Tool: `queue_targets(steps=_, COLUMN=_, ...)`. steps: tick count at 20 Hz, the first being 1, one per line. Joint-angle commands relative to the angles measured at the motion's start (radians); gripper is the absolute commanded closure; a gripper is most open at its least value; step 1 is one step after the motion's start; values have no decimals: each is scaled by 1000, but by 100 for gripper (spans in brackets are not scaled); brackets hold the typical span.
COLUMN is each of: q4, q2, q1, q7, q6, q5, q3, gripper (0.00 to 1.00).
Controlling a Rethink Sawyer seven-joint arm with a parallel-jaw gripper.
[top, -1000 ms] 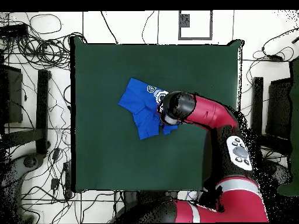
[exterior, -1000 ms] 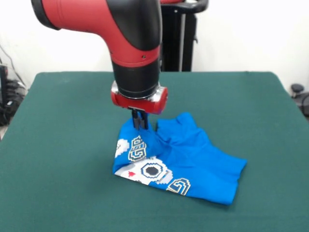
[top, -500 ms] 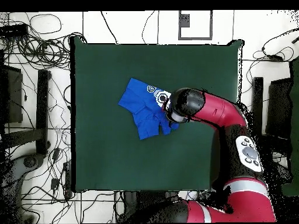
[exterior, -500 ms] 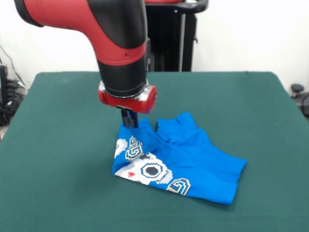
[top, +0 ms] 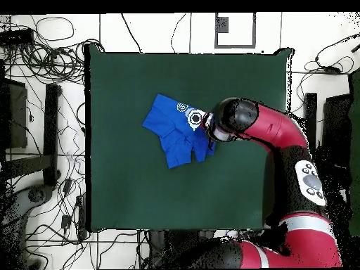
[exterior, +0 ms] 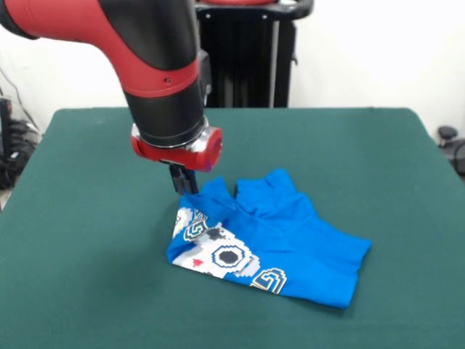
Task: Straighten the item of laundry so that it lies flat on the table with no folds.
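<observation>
On the left of the front view the green worktop (exterior: 87,218) lies bare, and the red arm (exterior: 156,80) comes down over it to the shirt's rear left corner. Its tool (exterior: 184,179) looks closed narrow on a pinch of the blue T-shirt (exterior: 283,240), and the cloth rises to a small peak there, which suggests the corner is gripped so that it can be drawn outward and the fold opened. The shirt sits near the middle of the worktop, doubled over, with the printed side turned up along its front left edge. The white, black and yellow block graphic (exterior: 229,256) shows curled shapes like lettering, but nothing readable. Further right the shirt is plain blue and rumpled.
</observation>
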Motion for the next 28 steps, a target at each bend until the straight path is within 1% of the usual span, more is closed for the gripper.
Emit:
queue_targets(steps=1, q4=-63, q2=76, q1=-18, q7=-216, q6=129, q5=-90, q3=124, gripper=100)
queue_targets(steps=8, q4=-120, q2=103, q1=-59, q7=-246, q6=179, q5=-120, q3=154, gripper=100)
queue_targets(steps=19, q4=-146, q2=125, q1=-132, q7=-286, q6=206, q5=-162, q3=216, gripper=100)
queue_targets(steps=28, q4=-179, q2=147, q1=-170, q7=-298, q6=244, q5=-188, q3=252, gripper=100)
